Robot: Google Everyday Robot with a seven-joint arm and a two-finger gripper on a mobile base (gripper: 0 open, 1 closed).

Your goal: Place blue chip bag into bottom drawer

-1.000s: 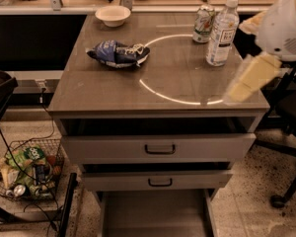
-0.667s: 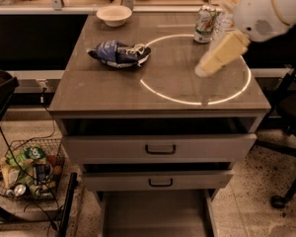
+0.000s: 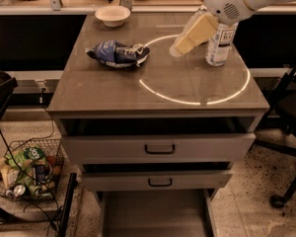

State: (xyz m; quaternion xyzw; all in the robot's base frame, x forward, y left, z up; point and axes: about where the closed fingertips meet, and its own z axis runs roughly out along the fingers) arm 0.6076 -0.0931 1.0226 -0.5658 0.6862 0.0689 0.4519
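The gripper is seen raised over the back right part of the bench top, just left of a clear bottle. Nothing is held in it, and no contact with any object is seen; it is fully open. The blue chip bag is laid on the top toward the back left corner, near a white bowl. The bottom drawer is pulled out below the front edge.
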